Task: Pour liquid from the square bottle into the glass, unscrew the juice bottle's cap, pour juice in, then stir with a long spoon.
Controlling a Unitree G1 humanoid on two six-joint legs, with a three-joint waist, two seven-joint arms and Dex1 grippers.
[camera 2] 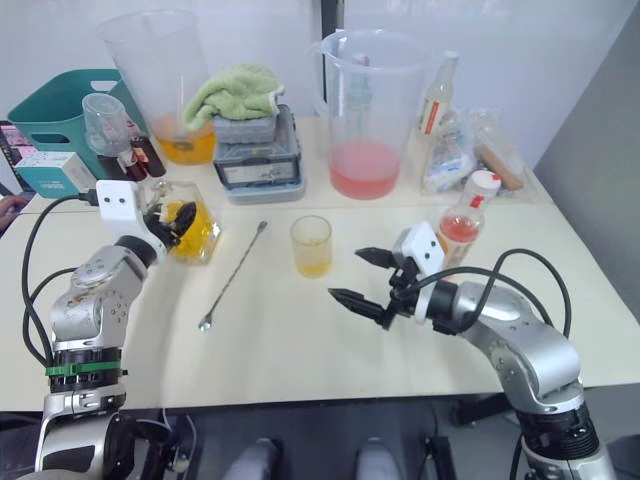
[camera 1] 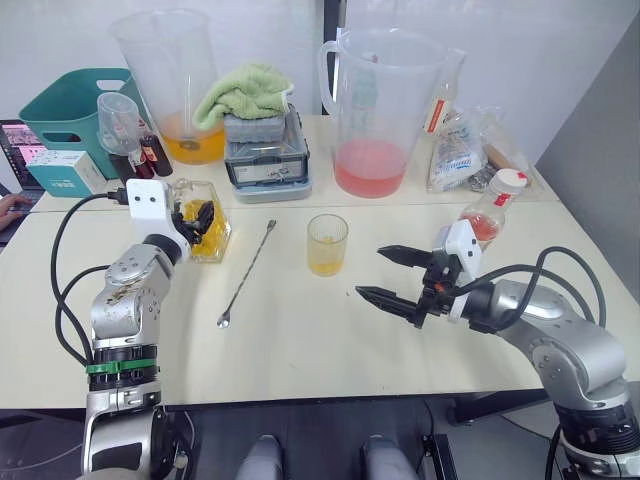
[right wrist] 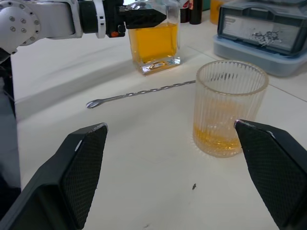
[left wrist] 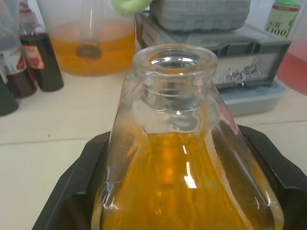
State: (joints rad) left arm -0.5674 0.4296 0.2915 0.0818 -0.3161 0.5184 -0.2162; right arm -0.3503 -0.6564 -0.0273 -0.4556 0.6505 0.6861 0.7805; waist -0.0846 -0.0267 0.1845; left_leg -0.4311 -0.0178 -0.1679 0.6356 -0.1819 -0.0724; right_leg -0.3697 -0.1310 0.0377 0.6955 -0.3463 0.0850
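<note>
The square bottle (camera 1: 208, 228) stands on the table at the left, holding yellow-orange liquid, its neck open with no stopper. My left gripper (camera 1: 196, 218) is shut on its body, one black finger (left wrist: 72, 191) on each side. The glass (camera 1: 327, 244) stands at the table's middle with a little yellow liquid in it. The long spoon (camera 1: 247, 272) lies flat between bottle and glass. My right gripper (camera 1: 372, 271) hangs open and empty just right of the glass and nearer me. The juice bottle (camera 1: 490, 215), white cap (camera 1: 508, 182) on, stands behind my right wrist.
At the back stand a big pitcher (camera 1: 170, 85) with orange liquid, another pitcher (camera 1: 375, 110) with pink liquid, stacked grey boxes (camera 1: 265, 155) under a green towel (camera 1: 245, 90), a teal basket (camera 1: 65, 105), small dark bottles (camera 1: 150, 155) and plastic bags (camera 1: 465, 145). A person's hand (camera 1: 10, 205) rests at the left edge.
</note>
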